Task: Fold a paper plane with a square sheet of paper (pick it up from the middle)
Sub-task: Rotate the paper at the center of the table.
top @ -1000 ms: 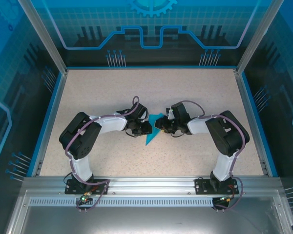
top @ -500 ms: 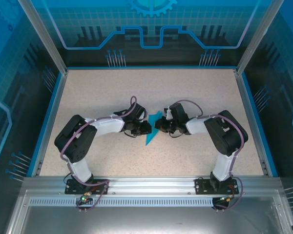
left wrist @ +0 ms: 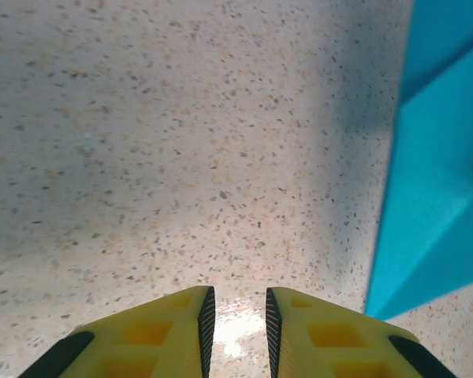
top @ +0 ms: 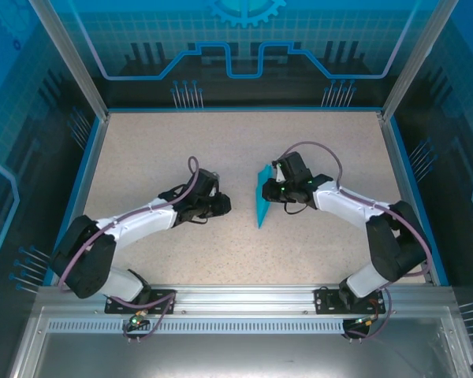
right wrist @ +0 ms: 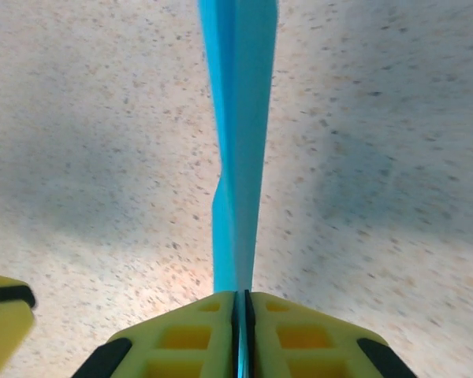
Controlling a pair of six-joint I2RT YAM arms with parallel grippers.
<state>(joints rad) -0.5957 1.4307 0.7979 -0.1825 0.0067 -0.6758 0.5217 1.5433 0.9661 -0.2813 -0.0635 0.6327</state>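
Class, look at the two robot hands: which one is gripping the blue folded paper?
The right hand: it is clamped shut on the folded blue paper. The left hand, slightly open, holds nothing; the paper is beside it.

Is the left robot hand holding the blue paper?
No, the left gripper has only bare table in the gap between its fingers, and the paper lies off to one side.

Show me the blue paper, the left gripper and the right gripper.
blue paper (top: 262,198), top view, its middle.
left gripper (left wrist: 238,309), left wrist view, gap between its jaws.
right gripper (right wrist: 240,303), right wrist view, where its jaws pinch the paper.
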